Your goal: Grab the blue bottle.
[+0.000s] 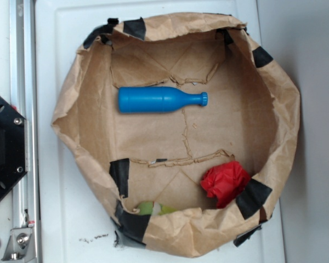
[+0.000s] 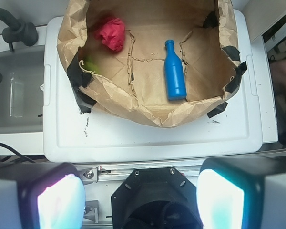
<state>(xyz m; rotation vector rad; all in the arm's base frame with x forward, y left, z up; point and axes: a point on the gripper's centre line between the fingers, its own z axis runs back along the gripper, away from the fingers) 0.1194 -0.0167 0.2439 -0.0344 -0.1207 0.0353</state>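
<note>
Blue bottle point(image 2: 174, 70) lies flat on the floor of the brown paper basin point(image 2: 148, 112), well ahead of my hand point(image 2: 142, 200), with the red paper ball point(image 2: 110, 32) far to one side. My hand is wide and holds nothing; the bottle's long axis runs straight away from me, cap at the far end.

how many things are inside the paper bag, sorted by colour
blue: 1, the blue bottle
red: 1, the red paper ball
green: 1, a green thing half hidden by the bag wall
total: 3
</note>
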